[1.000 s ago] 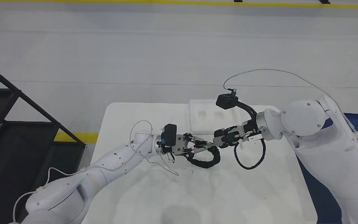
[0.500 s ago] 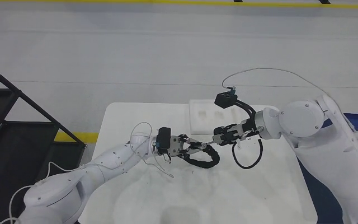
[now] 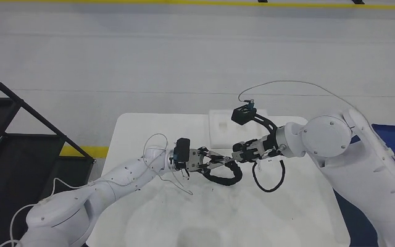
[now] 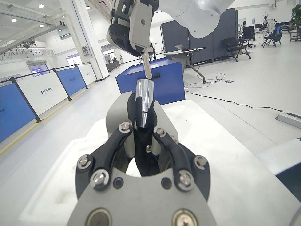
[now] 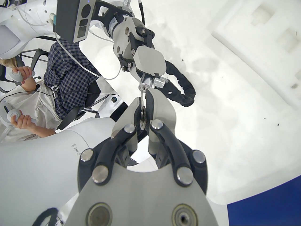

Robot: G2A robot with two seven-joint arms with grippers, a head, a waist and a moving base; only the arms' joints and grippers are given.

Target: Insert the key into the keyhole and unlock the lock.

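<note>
Right now my left gripper (image 4: 141, 112) is squeezing shut around the lock (image 4: 144, 90), a smooth, mirror-bright chrome cylinder jutting out beyond the jaws. Its cable (image 5: 182, 90), sleeved in black fabric, is curling away in a loop over the white table (image 3: 278, 210). My right gripper (image 5: 143, 109) is pinching a thin, flat, silvery key (image 4: 147, 68) by its head, the blade pointing at the cylinder's end. Whether the tip is entering the lock, I cannot tell.
</note>
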